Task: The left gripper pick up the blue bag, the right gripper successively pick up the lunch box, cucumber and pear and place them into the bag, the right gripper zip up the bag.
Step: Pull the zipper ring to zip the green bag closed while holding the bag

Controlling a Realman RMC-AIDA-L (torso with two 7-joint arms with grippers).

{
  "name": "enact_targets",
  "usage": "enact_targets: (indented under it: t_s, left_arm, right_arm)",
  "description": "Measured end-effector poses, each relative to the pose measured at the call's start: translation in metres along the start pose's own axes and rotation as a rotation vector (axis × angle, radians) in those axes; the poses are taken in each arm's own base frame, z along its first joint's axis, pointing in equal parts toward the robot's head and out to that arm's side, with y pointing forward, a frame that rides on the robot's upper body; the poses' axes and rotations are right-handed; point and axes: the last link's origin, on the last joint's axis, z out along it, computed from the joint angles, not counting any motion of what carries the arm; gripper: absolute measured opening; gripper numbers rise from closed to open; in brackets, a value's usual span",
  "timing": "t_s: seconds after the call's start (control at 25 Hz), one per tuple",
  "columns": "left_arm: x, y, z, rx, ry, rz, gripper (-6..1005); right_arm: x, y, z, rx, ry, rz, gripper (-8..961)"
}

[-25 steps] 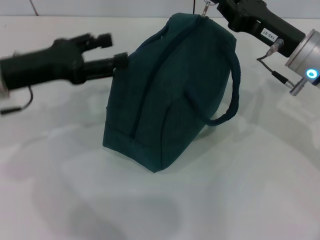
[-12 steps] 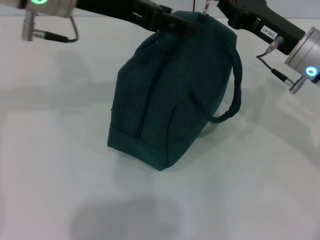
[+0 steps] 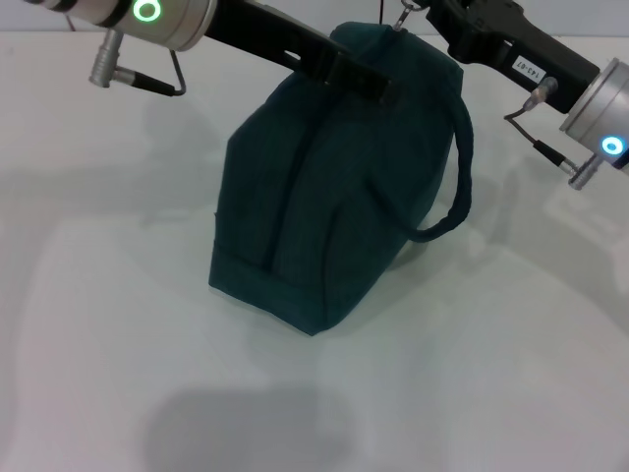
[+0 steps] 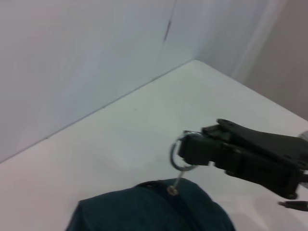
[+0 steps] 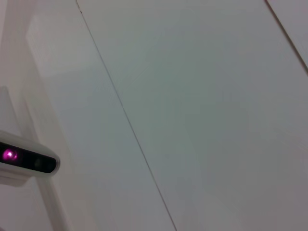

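The blue bag [image 3: 324, 197] stands on the white table [image 3: 118, 324], zipped, with one looped handle [image 3: 459, 167] hanging on its right side. My right gripper [image 3: 428, 10] is at the bag's top far corner, shut on the ring zipper pull [image 3: 405, 16]. The left wrist view shows that same claw [image 4: 192, 150] pinching the ring [image 4: 178, 156] above the bag's top [image 4: 149, 209]. My left gripper [image 3: 366, 83] reaches in from the upper left and lies across the bag's top edge. The lunch box, cucumber and pear are out of view.
Bare white tabletop surrounds the bag on the near side and both sides. A white wall [image 4: 86, 62] rises just behind the table. The right wrist view shows only pale wall panels and a small device with a magenta light [image 5: 8, 155].
My left arm has swung from the bag's left side up and across to its top. The bag's left side has shifted slightly. The right gripper has stayed at the zipper ring.
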Motion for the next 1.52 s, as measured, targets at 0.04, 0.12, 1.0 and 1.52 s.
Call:
enact_targets:
  t_s: [0.04, 0.12, 1.0, 1.52]
  left_arm:
    - [-0.0003, -0.0012, 0.0, 0.008, 0.002, -0.002, 892]
    - [-0.0009, -0.0029, -0.0001, 0.018, 0.004, -0.005, 891]
    - [-0.0073, 0.0002, -0.0008, -0.019, 0.016, 0.039, 463]
    - [-0.0073, 0.003, 0.0025, -0.017, -0.006, 0.064, 67]
  right_arm:
    - [0.0003, 0.0001, -0.0001, -0.001, 0.001, 0.001, 9]
    - [0.0009, 0.0005, -0.0003, -0.002, 0.003, 0.002, 9]
    - [0.0032, 0.0009, -0.0043, 0.0, 0.004, 0.019, 17]
    - [0.0028, 0.0013, -0.004, -0.002, 0.003, 0.028, 22]
